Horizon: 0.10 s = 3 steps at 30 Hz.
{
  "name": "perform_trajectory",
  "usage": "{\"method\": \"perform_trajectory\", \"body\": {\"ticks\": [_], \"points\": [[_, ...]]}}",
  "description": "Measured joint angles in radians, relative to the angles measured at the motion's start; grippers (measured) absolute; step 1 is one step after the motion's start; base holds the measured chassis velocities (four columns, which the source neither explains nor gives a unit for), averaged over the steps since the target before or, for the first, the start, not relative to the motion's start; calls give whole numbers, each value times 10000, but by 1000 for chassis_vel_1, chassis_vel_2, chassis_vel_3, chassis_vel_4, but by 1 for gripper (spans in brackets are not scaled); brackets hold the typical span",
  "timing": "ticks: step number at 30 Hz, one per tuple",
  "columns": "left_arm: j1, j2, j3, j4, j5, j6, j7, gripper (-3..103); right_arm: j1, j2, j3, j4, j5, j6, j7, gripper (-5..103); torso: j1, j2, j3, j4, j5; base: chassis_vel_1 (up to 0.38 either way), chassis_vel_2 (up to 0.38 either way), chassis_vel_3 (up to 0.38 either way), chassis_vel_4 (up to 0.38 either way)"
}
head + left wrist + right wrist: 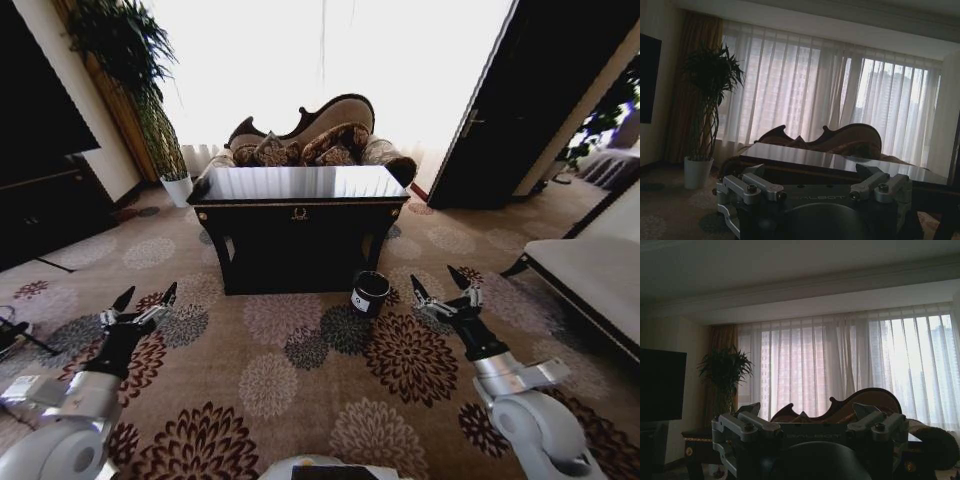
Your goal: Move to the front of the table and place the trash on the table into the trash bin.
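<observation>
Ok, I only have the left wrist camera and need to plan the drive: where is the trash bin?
Observer: The trash bin stands on the carpet beside the front right leg of the table.
Operator: Is the right gripper near it?
Observer: The right gripper hangs open above the carpet, to the right of the bin and apart from it. The left gripper is open too, far off to the left.
Operator: Any trash on the tabletop?
Observer: The head view looks down on the glossy top, but it is all glare. I cannot make out any trash.
</observation>
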Motion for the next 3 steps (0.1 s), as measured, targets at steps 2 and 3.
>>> {"method": "perform_trajectory", "body": {"ticks": [2,3], "points": [[5,-6,0,-17,0,-1,0,100,-31,61,2,0,-19,0,88,100,1,0,0,0,0,0,0,0,0],[5,-6,0,-17,0,-1,0,100,-31,61,2,0,-19,0,88,100,1,0,0,0,0,0,0,0,0]]}}
